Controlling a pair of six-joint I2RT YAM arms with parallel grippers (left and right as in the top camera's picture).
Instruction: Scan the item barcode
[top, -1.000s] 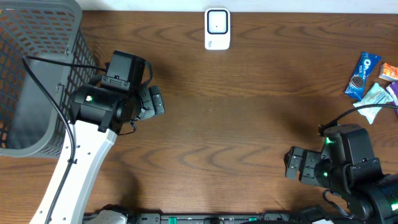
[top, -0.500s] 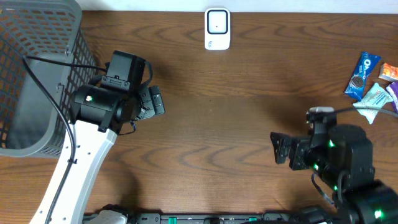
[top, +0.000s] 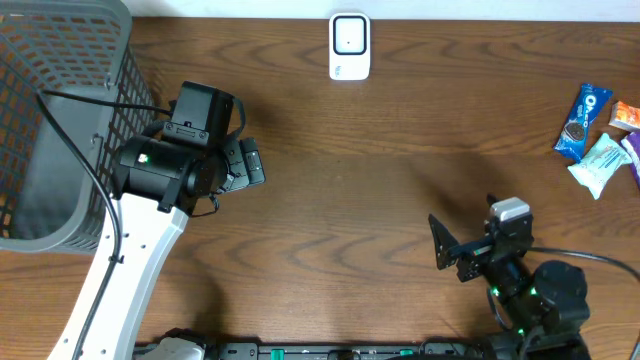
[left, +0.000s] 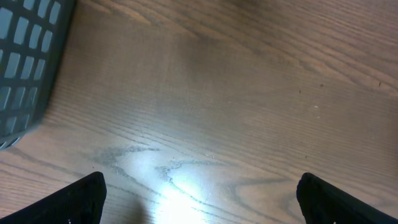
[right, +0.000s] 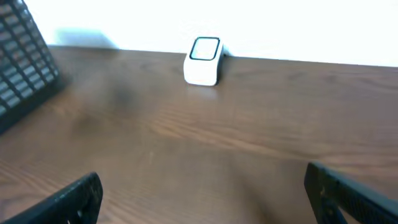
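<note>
Several snack packets lie at the table's far right edge, among them a blue cookie packet (top: 582, 120) and a pale teal packet (top: 603, 162). A white scanner (top: 349, 46) stands at the back centre, and the right wrist view also shows the scanner (right: 203, 60). My right gripper (top: 440, 243) is open near the front right, well left of the packets, pointing across the table; in its wrist view the right gripper (right: 202, 196) holds nothing. My left gripper (top: 255, 163) is open beside the basket, and in its wrist view the left gripper (left: 202, 202) hangs over bare wood.
A grey mesh basket (top: 60, 120) fills the back left corner; its wall shows in the left wrist view (left: 25, 62) and the right wrist view (right: 22, 68). An orange packet (top: 627, 116) lies among the snacks. A black cable runs over the basket.
The right arm has turned and its gripper has shifted left and farther from the front edge. The left arm has not moved.
</note>
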